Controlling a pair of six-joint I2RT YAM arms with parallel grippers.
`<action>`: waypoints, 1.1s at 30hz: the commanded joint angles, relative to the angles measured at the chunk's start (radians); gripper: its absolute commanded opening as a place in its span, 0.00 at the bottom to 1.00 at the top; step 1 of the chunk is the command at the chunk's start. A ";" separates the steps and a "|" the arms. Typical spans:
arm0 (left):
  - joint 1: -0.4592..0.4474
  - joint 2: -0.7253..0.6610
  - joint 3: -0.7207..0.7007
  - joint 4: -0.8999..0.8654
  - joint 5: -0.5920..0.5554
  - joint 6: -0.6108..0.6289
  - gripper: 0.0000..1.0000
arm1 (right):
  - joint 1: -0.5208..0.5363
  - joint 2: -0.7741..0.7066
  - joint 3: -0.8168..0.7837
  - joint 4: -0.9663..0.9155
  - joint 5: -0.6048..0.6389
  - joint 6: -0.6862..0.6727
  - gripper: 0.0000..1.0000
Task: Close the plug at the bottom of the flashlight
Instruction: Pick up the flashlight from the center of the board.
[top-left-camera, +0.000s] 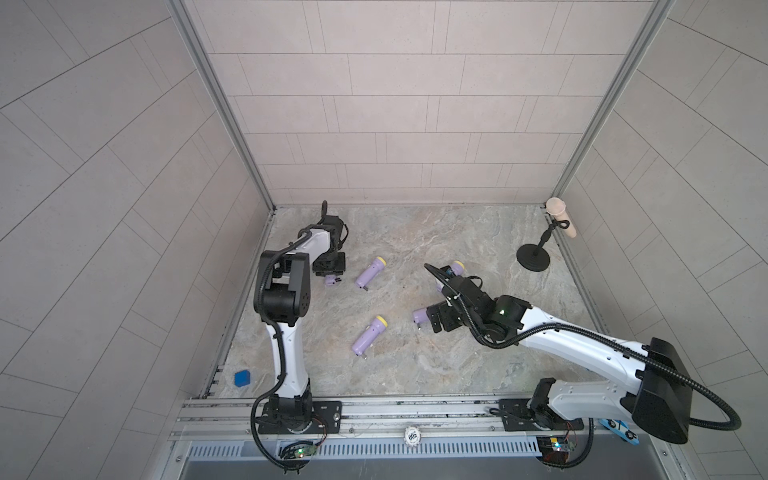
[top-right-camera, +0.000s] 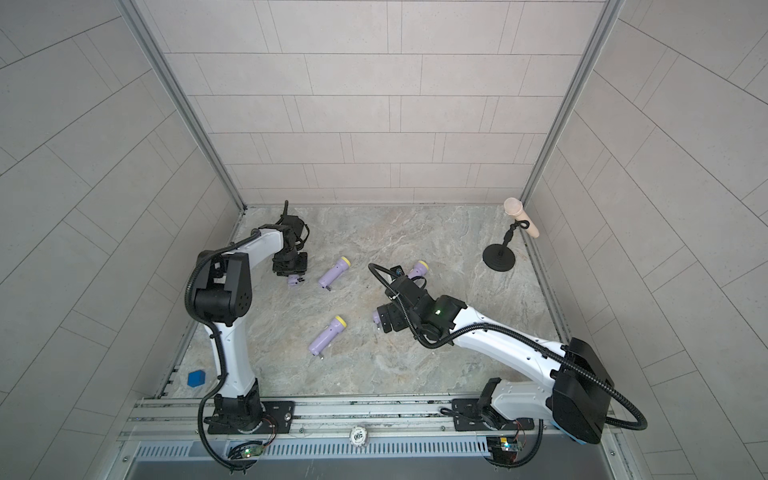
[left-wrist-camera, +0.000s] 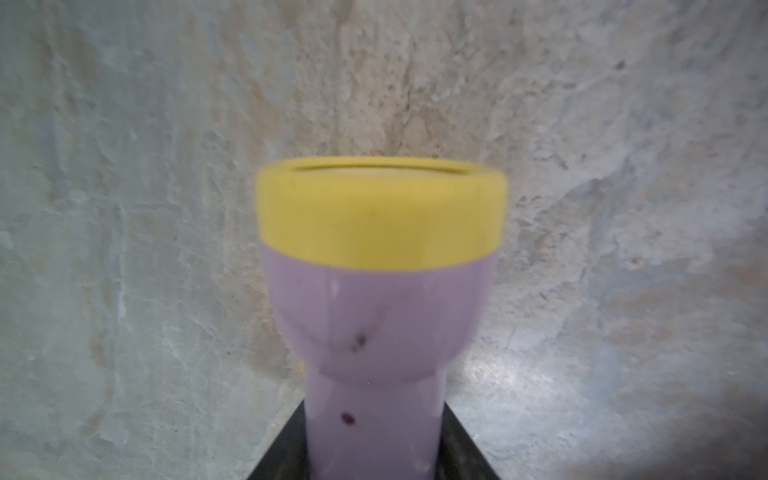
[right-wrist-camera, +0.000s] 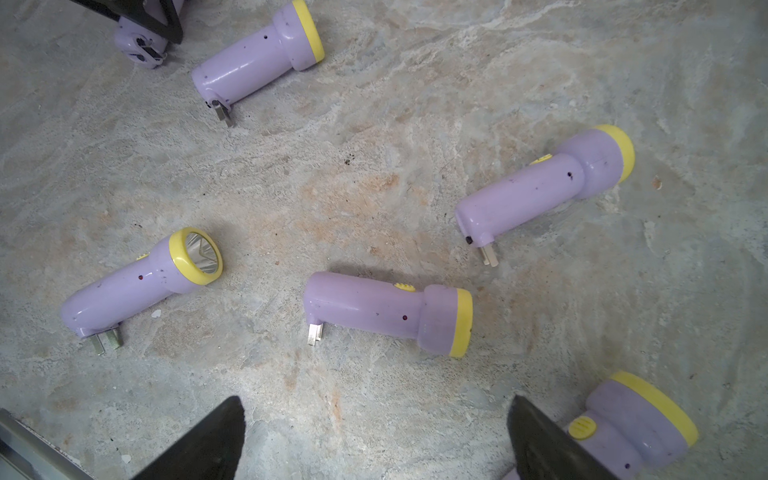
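Three tiled walls (top-left-camera: 395, 104), marbled tabletop (top-left-camera: 415, 374)

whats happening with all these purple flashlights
A two-armed robot is working through purple flashlights lying on a stone-patterned table. The left gripper is shut on one flashlight, gripping its body. The right gripper is open and hovers over the others, holding nothing. Loose ones such as the middle flashlight have their plug prongs sticking out, so those aren't closed yet.

A lilac flashlight (right-wrist-camera: 386, 311) with a yellow head lay sideways on the table (right-wrist-camera: 374, 166), its metal plug (right-wrist-camera: 314, 334) folded out; other flashlights (right-wrist-camera: 257, 54) lay nearby.
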 joint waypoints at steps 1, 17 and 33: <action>-0.006 0.019 -0.010 -0.010 -0.026 0.001 0.40 | 0.008 0.004 0.010 0.006 0.022 0.019 0.99; -0.033 -0.173 -0.018 -0.022 0.007 -0.048 0.00 | 0.025 -0.037 0.030 -0.016 0.005 0.016 1.00; -0.036 -0.700 -0.377 0.408 0.354 -0.404 0.00 | 0.022 -0.281 0.031 0.044 -0.051 0.131 1.00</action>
